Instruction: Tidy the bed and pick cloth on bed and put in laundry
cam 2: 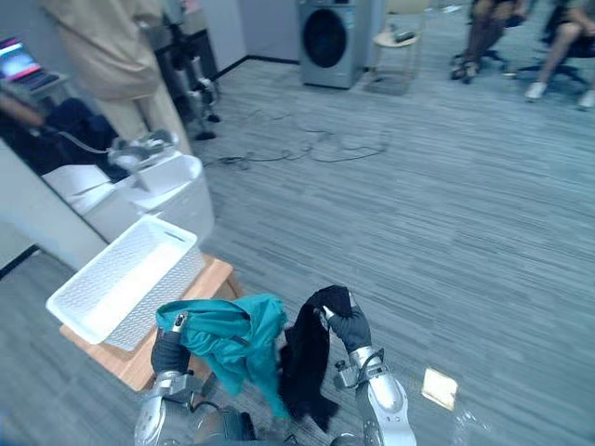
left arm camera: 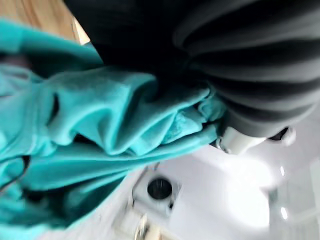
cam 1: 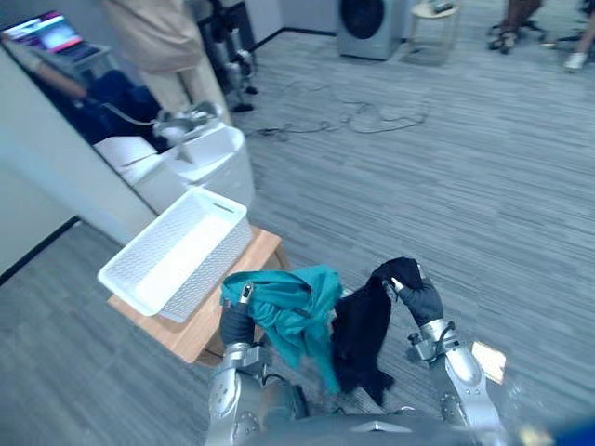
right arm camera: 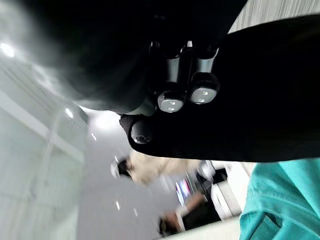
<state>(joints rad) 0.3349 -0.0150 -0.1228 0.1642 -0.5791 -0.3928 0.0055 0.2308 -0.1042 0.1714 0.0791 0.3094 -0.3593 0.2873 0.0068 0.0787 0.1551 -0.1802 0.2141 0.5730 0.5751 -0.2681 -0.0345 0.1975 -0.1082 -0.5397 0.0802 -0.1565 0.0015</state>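
Just short of the white basket [cam 1: 209, 269], on the robot's side of it, two cloths are held up off the floor. Item one: teal cloth [cam 1: 296, 311], bunched at the left hand [cam 1: 236, 323] and closest to the basket's near corner. A fingertip is seen over its upper fold, so the cloth is judged to be pinched there, with the rest hanging below the hand in loose folds. Item two: black cloth [cam 1: 363, 336], further from the basket than the teal one and touching it along one side. Its top edge is clamped in the right hand [cam 1: 420, 299], whose fingers [right arm camera: 170, 102] and thumb are seen curled tight round the fabric in the right wrist view. Basket: stood on a low wooden table [cam 1: 265, 249]. Step in hand, as judged: the carry to the laundry, with both cloths gathered and neither yet dropped. Next move, as judged: both hands are to be brought forward and lifted over the basket's near rim, the hanging tails cleared past its wall, and the fingers then let go so that the cloths fall inside. Risk noted: a trailing tail may be caught on the rim and left hanging outside.
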